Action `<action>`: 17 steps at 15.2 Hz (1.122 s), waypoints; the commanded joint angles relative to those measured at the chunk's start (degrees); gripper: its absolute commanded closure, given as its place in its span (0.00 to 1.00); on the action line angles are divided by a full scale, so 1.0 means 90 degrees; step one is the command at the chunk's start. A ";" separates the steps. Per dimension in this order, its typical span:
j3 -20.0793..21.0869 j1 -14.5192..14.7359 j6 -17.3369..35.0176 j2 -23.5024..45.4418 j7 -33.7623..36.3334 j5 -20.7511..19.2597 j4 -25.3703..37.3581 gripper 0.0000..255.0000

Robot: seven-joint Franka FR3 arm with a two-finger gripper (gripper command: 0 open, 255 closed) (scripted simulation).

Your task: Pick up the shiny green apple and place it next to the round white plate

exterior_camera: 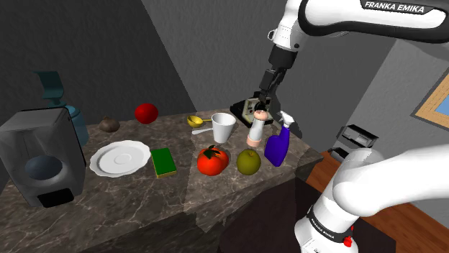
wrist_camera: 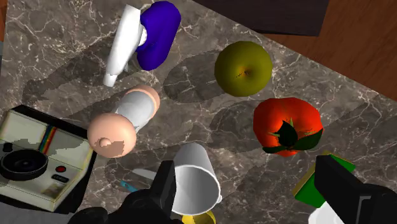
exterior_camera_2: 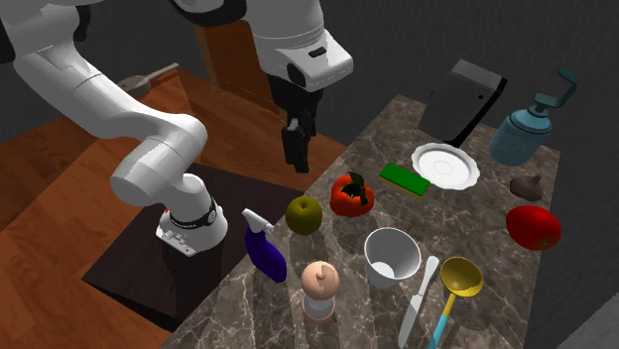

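Landmark for all positions: the red tomato.

State. The gripper is spread wide and pinches nothing. It hangs well above the counter. In the wrist view the white cup lies between the fingers, so the hand looks aimed behind the tomato rather than at the fruit.

Target. The apple, yellow-green with a dull sheen, sits upright just beside the tomato, on the side away from the plate. It does not appear to touch the tomato. The blue spray bottle lies near the apple's other flank, one place further from the tomato.

Goal. The plate is on the tomato's opposite side, with the green sponge between the two, close against the plate's rim.

Risks, as judged:
- A straight descent from this pose likely meets the cup, not the apple. The hand needs a sideways shift first.
- The apple is hemmed in by the tomato and the bottle. With the jaws this wide, one finger may knock the tomato or push the bottle.
- The apple is round and smooth. An off-centre closure could squeeze it out, and it sits near the counter's front edge, as the tomato does, so it could roll off.
- The carry passes over the tomato and the sponge. A low carry would clip either one.
- The sponge takes the plate's tomato-facing side. A release there may leave the apple on the sponge or rolling onto the plate.
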 commanded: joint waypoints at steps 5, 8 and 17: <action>0.0122 0.0041 0.0718 -0.0375 0.0148 0.0104 -0.1061 0.00; 0.0227 0.0090 0.1273 -0.0587 0.0262 0.0199 -0.1803 0.00; 0.0517 0.0265 0.2770 -0.0680 0.0515 0.0482 -0.3339 0.00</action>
